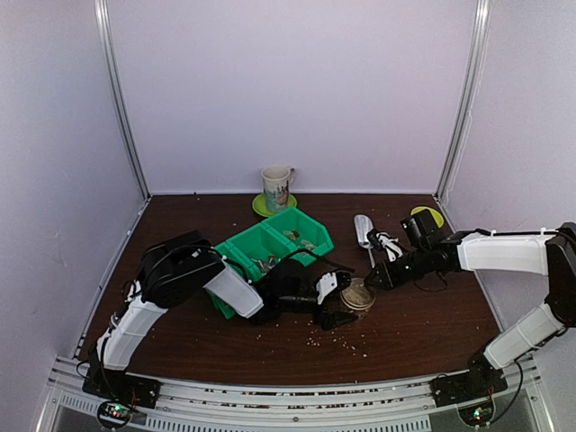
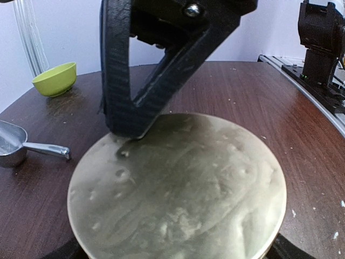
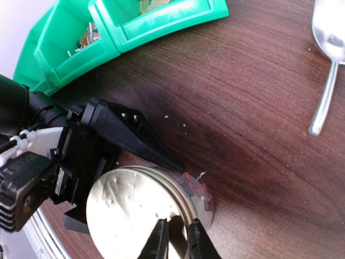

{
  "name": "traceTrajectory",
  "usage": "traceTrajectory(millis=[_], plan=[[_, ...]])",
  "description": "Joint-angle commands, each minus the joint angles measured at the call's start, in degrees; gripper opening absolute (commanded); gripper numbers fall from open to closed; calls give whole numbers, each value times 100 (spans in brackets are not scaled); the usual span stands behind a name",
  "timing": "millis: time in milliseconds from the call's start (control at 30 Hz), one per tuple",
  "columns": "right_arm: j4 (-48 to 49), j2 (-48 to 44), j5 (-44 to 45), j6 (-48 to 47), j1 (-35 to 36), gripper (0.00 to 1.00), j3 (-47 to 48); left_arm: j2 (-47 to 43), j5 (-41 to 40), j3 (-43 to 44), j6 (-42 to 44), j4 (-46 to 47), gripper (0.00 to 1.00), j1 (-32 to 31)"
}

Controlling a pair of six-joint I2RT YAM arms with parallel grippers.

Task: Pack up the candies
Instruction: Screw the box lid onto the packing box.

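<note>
A glass jar sits mid-table, capped by a round tan lid [image 1: 358, 295] that fills the left wrist view [image 2: 178, 189]. My left gripper [image 1: 345, 302] holds the jar from the left, one black finger [image 3: 135, 137] on each side of it. From the right, my right gripper [image 3: 179, 238] pinches the lid's rim, with one tip on top of the lid [image 3: 129, 210] and the other outside the edge. Reddish candies [image 3: 198, 189] show through the glass below the lid. More small candies [image 1: 340, 340] lie scattered on the table in front of the jar.
A green three-compartment bin [image 1: 270, 243] with some pieces inside stands behind my left arm. A metal scoop [image 1: 363, 229] lies behind the jar, with a lime bowl [image 1: 427, 216] to its right. A mug [image 1: 277, 187] on a green coaster stands at the back wall.
</note>
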Motion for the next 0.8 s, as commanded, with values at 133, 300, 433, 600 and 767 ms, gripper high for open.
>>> traceTrajectory(millis=[133, 300, 433, 600, 767], plan=[[-263, -697, -56, 315, 47, 11, -455, 319, -243, -2, 187, -560, 86, 10], [-289, -1118, -52, 494, 126, 11, -757, 329, -254, 20, 166, -576, 86, 22], [-491, -1326, 14, 501, 240, 11, -893, 324, -258, 20, 166, -577, 86, 23], [-655, -1510, 332, 497, 251, 15, -965, 328, -245, 20, 165, -573, 86, 23], [-615, -1607, 550, 548, 253, 16, -761, 317, -237, 12, 166, -585, 86, 23]])
